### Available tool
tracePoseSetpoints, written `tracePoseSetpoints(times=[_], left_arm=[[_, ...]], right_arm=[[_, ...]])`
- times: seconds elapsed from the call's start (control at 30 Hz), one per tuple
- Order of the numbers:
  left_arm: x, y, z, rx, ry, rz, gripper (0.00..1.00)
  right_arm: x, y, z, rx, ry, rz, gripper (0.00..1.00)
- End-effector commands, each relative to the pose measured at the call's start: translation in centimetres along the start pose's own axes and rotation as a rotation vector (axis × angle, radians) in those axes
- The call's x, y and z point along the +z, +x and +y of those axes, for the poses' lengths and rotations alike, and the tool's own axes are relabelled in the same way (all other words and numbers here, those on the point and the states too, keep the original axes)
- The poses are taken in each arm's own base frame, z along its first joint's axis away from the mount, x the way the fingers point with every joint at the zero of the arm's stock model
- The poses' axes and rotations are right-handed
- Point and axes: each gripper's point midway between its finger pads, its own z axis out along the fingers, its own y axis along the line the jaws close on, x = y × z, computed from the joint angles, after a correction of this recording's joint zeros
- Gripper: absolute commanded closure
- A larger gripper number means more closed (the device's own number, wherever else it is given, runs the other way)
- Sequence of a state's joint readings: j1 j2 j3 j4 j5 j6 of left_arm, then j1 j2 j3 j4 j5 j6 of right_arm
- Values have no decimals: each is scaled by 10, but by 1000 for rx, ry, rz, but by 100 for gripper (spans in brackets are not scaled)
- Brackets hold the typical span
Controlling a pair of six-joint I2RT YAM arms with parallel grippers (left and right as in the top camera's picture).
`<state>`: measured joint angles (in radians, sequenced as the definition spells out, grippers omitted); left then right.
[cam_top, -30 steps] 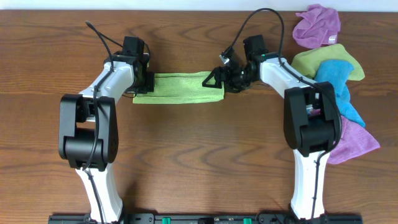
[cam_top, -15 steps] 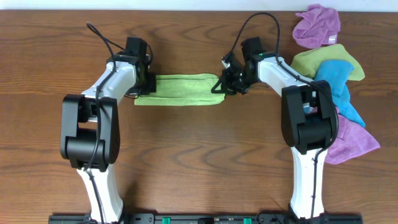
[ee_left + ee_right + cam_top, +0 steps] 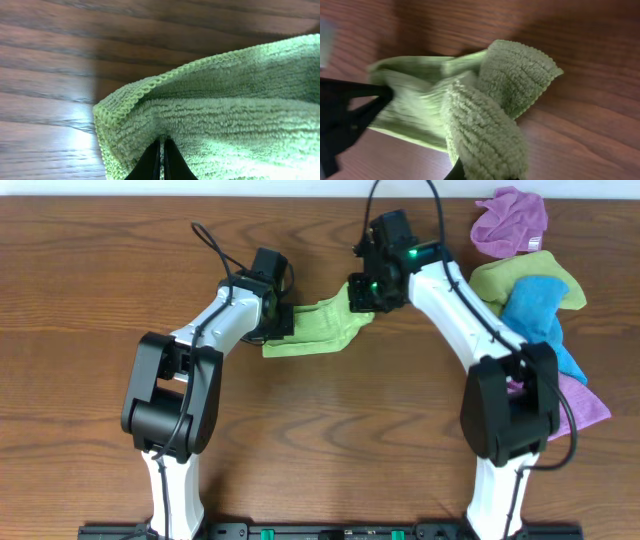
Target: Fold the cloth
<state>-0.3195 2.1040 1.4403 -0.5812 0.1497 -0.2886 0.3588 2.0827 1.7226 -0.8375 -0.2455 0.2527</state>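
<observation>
Left end effector (image 3: 284,328) and right end effector (image 3: 361,297) pinch the cloth (image 3: 318,333) (bunched).

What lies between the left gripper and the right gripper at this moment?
Only the bright lime-green square microfibre cloth, bunched up and spanning from the left gripper to the right gripper. The overhead view shows this.

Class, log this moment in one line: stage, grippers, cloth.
stage: mid-fold | left gripper: shut on bright lime-green microfibre cloth | right gripper: shut on other end | cloth: bunched between them
</observation>
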Motion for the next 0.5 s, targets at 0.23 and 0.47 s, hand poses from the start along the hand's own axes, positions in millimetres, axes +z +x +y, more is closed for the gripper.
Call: tracePoseSetpoints(times=[0.23, 0.47], left_arm=[[31, 42, -8, -102, 55, 156, 94], [30, 41, -21, -144, 121, 168, 94]], right_arm=[[-18, 2, 18, -61, 97, -38, 99], [-7, 8, 33, -121, 162, -48, 98]])
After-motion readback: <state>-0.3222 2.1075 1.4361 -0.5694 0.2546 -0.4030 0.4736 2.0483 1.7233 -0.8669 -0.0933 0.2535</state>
